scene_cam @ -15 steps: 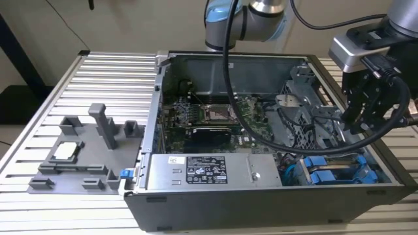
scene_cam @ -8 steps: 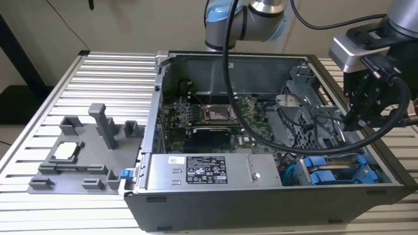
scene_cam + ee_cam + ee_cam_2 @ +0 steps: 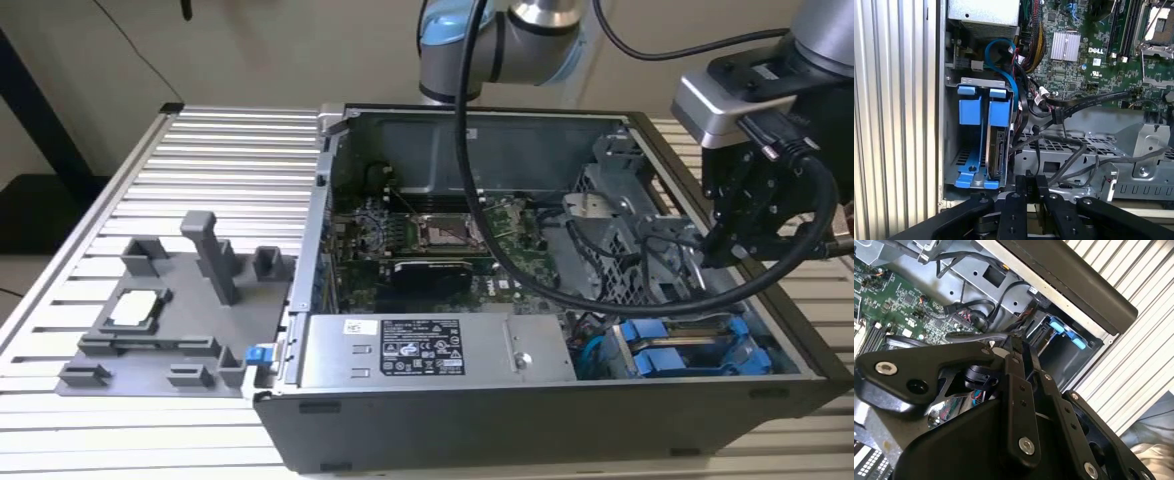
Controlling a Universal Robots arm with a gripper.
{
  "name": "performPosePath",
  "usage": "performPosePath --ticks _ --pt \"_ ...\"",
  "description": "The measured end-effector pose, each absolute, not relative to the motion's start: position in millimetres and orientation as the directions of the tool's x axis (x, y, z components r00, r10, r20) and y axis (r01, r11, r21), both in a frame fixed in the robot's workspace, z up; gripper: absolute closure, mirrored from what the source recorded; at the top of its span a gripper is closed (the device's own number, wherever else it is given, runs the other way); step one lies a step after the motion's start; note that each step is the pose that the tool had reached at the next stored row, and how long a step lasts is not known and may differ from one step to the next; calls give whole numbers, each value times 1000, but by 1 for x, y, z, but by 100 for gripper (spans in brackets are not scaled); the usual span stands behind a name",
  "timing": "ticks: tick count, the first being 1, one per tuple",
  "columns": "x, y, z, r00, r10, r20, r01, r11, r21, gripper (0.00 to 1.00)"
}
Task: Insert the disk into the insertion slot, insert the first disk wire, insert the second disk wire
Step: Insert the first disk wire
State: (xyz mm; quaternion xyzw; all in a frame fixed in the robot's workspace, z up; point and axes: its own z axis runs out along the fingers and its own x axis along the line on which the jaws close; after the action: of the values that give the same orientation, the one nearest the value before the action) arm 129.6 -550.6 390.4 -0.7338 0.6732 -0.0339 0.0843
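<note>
Exterior view: open black computer case (image 3: 534, 420) on the ribbed aluminium surface (image 3: 200, 150), with a grey moulded fixture tray (image 3: 174, 310) at the exterior view's left. My fingers (image 3: 718, 252) hang just above the case's rim at the exterior view's right.

First wrist view adds: the flat silver-grey disk in its bright blue carrier frame (image 3: 997, 150) sits in the grey metal drive cage (image 3: 985, 81). It stands on edge, thin side to the camera, long axis along the cage. A second blue plastic carrier (image 3: 970, 112) is just beside it. A flat black cable with a plug end (image 3: 1060, 116) lies near the cage, apart from the disk.

Both wrist views: my fingers are nearly drawn together, a narrow gap left. I cannot tell whether they pinch anything.
</note>
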Motion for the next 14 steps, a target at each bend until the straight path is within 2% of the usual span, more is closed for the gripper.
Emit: performPosePath --ticks 5,14 --pt "130 -551 390 91 -994 -64 -983 -79 -165 81" --pt "146 -552 386 86 -994 -70 -992 -79 -97 81"
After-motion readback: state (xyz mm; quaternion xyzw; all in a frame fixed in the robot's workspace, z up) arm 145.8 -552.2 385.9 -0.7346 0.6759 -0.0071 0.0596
